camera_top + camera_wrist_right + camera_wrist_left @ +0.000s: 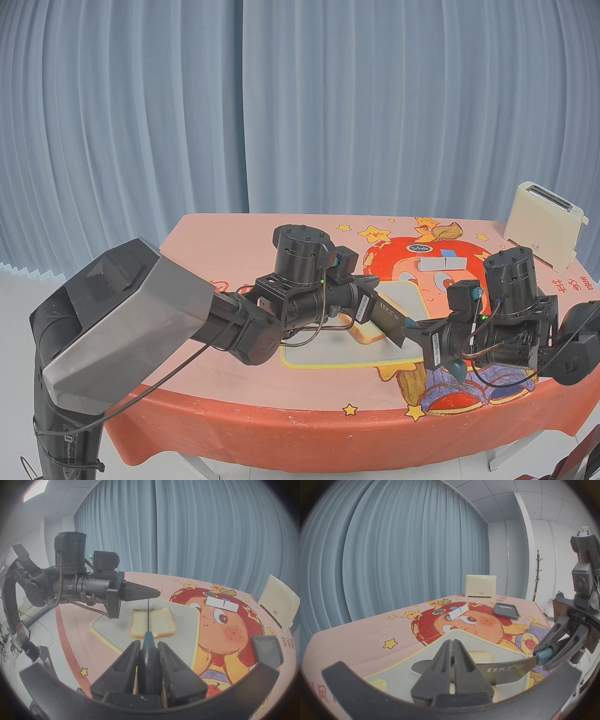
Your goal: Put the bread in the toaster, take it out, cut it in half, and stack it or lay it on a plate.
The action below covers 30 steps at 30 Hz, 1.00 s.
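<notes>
**Bread under the knife on the cutting board**

The bread (162, 622), a single pale slice with a brown crust, lay flat on the grey, yellow-edged cutting board (115, 630) near the front middle of the bench (231, 250). The knife (503, 669) stood on edge across the middle of the slice, with bread showing on both sides of the blade. It could not be told whether the slice was cut through.

The right pincer (147, 645) was pinching the knife by its teal handle and held it from the right side of the board, the blade pointing toward the left arm. The left pincer (453, 642) had its fingers pressed together with nothing between them. Its tip hung low over the slice, just beside the back of the blade. Contact between the tip and the blade, or the tip and the bread, could not be confirmed.

The cream toaster (544, 225) stood upright at the far right edge of the bench, well apart from the board. A dark tray (506, 610) lay on the bench to the right of the board, between the board and the toaster's side.

The bench carried a pink cloth printed with a cartoon face and yellow stars. Two small white cards (442, 262) rested on that face, beyond the board. Blue-grey curtains (300, 100) hung behind the bench.
</notes>
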{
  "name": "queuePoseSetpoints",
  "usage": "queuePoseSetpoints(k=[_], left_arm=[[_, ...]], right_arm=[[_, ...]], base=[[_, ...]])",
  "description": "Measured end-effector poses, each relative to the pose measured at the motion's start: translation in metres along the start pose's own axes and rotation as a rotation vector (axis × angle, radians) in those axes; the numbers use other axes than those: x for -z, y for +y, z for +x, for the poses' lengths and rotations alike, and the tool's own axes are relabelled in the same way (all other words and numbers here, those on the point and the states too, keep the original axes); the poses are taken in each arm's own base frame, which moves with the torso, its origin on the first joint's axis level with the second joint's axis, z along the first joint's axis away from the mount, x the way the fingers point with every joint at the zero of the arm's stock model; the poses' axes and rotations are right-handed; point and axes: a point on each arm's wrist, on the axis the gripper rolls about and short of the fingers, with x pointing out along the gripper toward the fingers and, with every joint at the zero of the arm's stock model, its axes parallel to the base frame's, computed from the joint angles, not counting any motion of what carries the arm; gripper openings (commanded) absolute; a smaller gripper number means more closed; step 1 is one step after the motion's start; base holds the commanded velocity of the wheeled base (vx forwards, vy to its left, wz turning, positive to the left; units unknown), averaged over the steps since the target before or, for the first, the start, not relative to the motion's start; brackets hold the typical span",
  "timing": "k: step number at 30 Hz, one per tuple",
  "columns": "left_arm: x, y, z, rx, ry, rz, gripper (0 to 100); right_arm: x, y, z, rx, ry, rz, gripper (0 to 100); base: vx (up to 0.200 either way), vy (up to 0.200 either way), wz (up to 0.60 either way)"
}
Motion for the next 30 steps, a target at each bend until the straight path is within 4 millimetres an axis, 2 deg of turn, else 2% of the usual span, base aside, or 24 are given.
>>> queuePoseSetpoints(k=[18, 30], left_arm=[[0.0008, 0.0005, 0.0004, -0.002, 0.003, -0.001, 0], [0.0036, 0.0012, 0.0001, -0.003, 0.008, -0.002, 0]], right_arm=[[0.0069, -0.0005, 0.0042, 0.004, 0.035, -0.004, 0], [0.0024, -0.0002, 0.0026, 0.002, 0.012, -0.002, 0]], base=[[0.0, 0.0, 0.0], [0.0, 0.0, 0.0]])
